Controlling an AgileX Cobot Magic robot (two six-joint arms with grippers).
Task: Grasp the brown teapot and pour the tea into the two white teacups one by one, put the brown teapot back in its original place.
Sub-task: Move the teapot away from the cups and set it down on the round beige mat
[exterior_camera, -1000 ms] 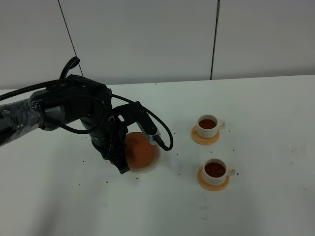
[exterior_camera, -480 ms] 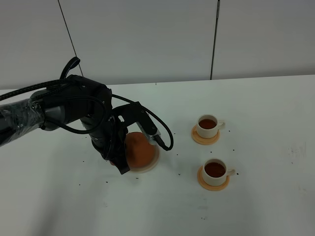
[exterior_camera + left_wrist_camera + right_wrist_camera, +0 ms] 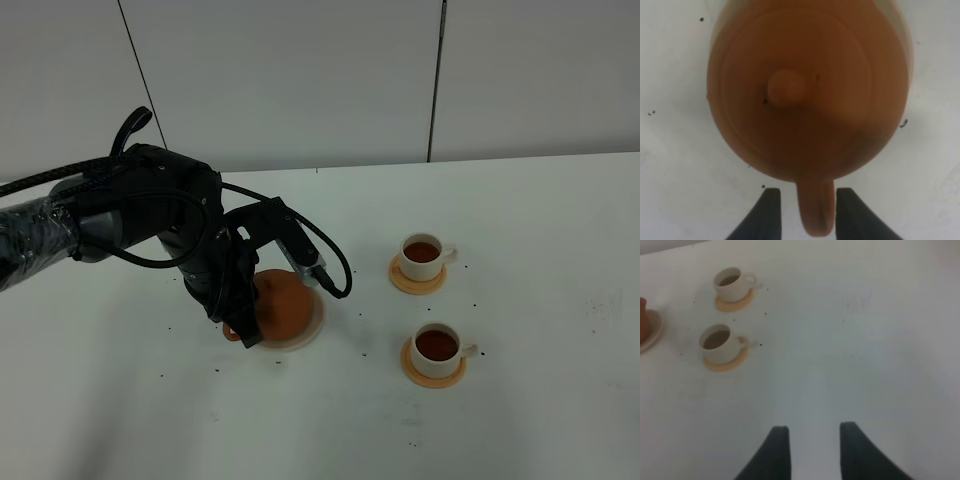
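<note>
Brown teapot sits on the beige trivet, upright, lid on. Left gripper fingers are spread — one on each side of the loop handle, with gaps visible. Right gripper fingers stand apart, holding nothing, above bare tabletop. Both white teacups hold tea — each on its coaster.

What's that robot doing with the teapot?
It has poured tea into both white cups, which sit full on their coasters. The brown teapot is back on its round beige trivet. The left hand has its fingers on either side of the teapot's handle without squeezing it. The right hand hangs open over bare table.
</note>
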